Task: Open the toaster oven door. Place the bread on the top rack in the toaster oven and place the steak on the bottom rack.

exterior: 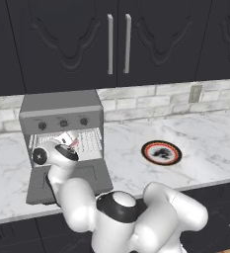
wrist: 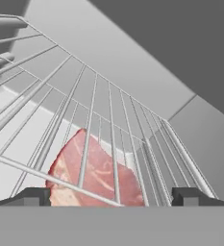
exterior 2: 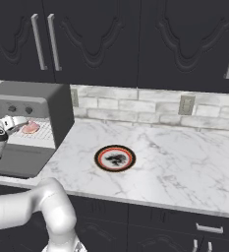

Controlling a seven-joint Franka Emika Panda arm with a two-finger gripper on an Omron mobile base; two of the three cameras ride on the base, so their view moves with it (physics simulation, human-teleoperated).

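Arm is folded forward and low over the counter edge, elbow bulked up near the base, forearm reaching left toward the toaster oven (exterior: 62, 106), hand pushed into its open mouth. The toaster oven door (exterior: 69, 182) is dropped flat, lying out over the marble counter (exterior: 205, 143) in front of the oven. In the left base view the wrist sits right at the opening, over the lowered door; the gripper (wrist: 111, 197) itself is inside the cavity, camera looking along the wire racks (wrist: 108, 125). Fingertips (wrist: 29, 196) stand wide apart, jaws open, nothing between them. The steak (wrist: 96, 175) lies just ahead of the tips, seen through the bars of a wire rack, so it sits below that rack; pink slab also visible in the oven mouth from the right base view (exterior 2: 31, 127). Can't tell from these views whether the tips touch it. Bread not discernible in the oven from here. Red-rimmed plate (exterior: 161, 152) sits on the counter well to the right of the oven, dark smudge at its centre. Dark cabinets (exterior: 116, 39) above, grey tile backsplash (exterior: 151, 101) behind.
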